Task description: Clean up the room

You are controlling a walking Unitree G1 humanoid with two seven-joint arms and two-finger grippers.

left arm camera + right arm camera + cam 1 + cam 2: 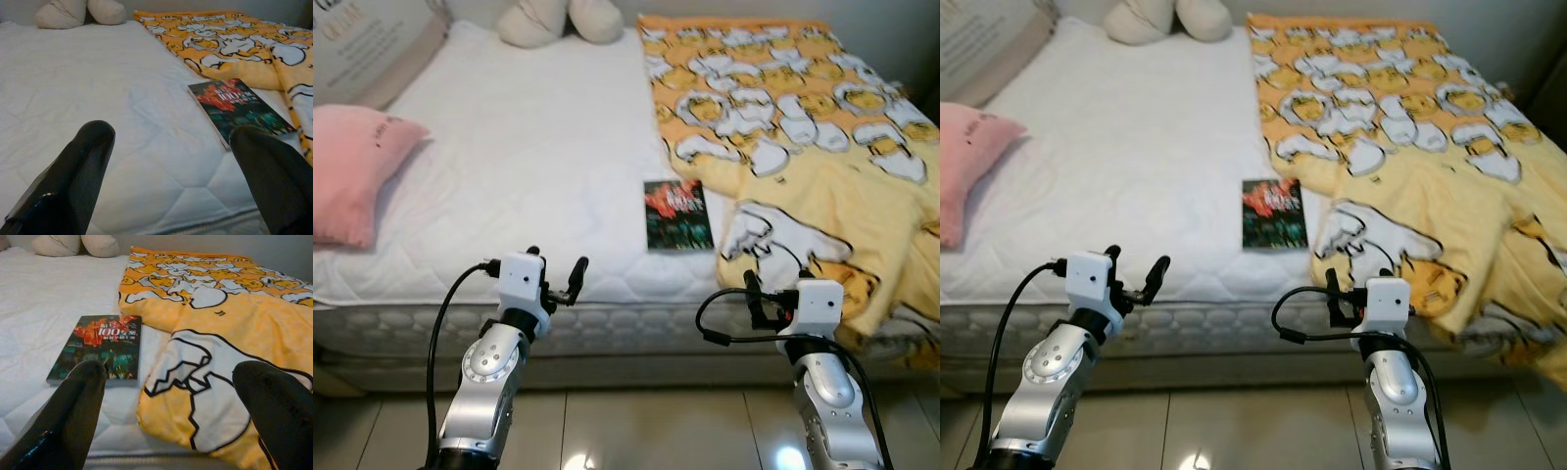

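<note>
Bed (529, 166) with a white quilted mattress lies ahead, and on it, near the front edge, a dark book (677, 213) with a red-and-green cover lies flat — just beside the edge of a yellow blanket (803, 127) printed with white cartoon figures, which covers the bed's right side and hangs over the front. A pink pillow (357, 166) rests at the left, and a cream plush toy (558, 20) sits at the far end. Both grippers hover in front of the mattress edge over the tiled floor (636, 426): the left gripper (558, 274) with fingers spread, holding nothing, and the right gripper (166, 401) likewise spread — aimed toward the book and blanket.
</note>
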